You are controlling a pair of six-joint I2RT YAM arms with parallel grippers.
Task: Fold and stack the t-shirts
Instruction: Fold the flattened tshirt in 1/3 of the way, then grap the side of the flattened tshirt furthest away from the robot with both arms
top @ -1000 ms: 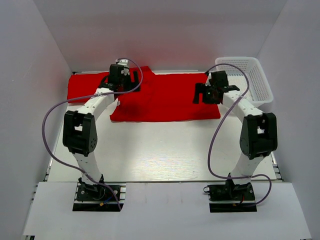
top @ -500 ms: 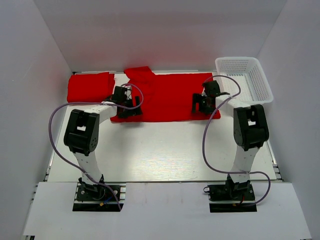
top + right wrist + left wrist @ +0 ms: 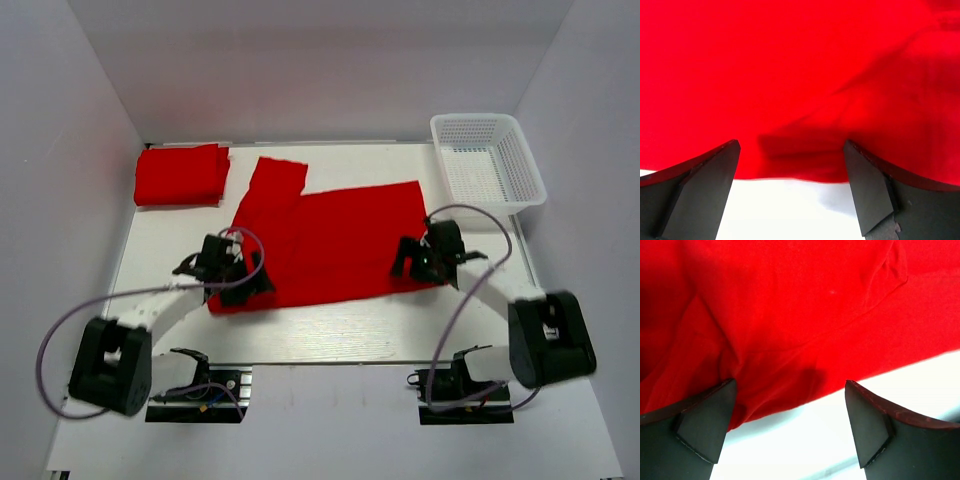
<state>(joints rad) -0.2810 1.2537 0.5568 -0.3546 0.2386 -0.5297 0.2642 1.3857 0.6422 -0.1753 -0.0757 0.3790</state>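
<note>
Spread t-shirt [image 3: 340,235]: I saw it lying flat across the middle of the table [image 3: 330,325], bright red, with one sleeve reaching toward the far left and its near hem facing the arms.
Folded t-shirt [image 3: 180,175]: it sat as a compact red rectangle in the far left corner, apart from the spread t-shirt.
Left gripper [image 3: 228,272]: I had it low over the near left corner of the spread t-shirt, jaws wide apart and clamping nothing. Its wrist camera showed the hem running across the gap between the two fingers, with white table below it.
Right gripper [image 3: 425,262]: it was down at the near right corner, released in the same way. Red cloth filled its wrist view above the fingers, with a strip of table under the hem.
Cloth at the left corner: I noted soft creases and a rumpled fold there.
Basket [image 3: 488,170]: white mesh, it stood in the far right corner, near the spread t-shirt's far right edge.
</note>
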